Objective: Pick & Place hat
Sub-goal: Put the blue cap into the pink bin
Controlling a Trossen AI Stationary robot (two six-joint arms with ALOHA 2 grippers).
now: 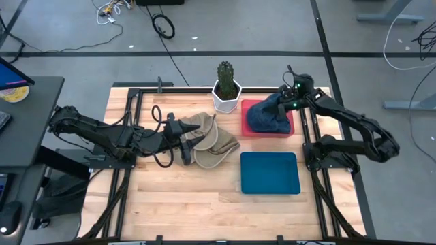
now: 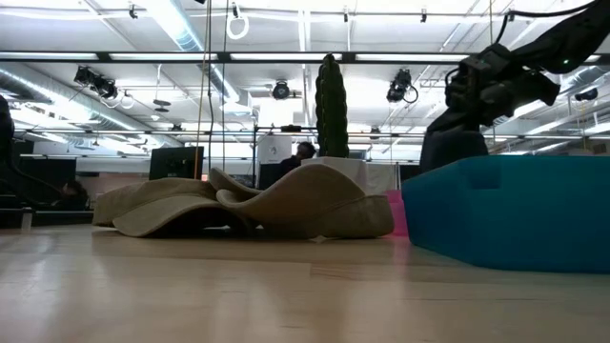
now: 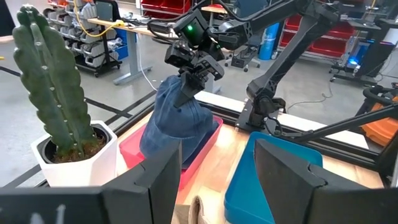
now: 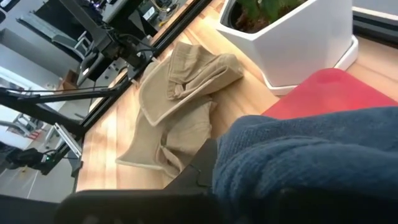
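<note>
**Q:** where's the hat sitting right now?

**A:** Three of them, actually. The blue hat (image 1: 267, 116) is bunched up over the red tray (image 1: 253, 128), toward the back of the surface just beside the white cactus pot (image 1: 227, 97). My right gripper (image 1: 289, 101) is pinching the top of it, jaws pressed together on the fabric; in the left wrist view you can see the cloth hanging down from the pinch with its lower end on the tray. Two tan hats lie overlapping and crumpled on the wood, near the middle, beside the pot.

**Q:** and your other arm?

**A:** My left gripper (image 1: 185, 144) is raised above the tan hats' edge, jaws spread. No finger actually touches either brim. The blue tray (image 1: 270, 173) sits in front of the red one, nothing in it.
</note>
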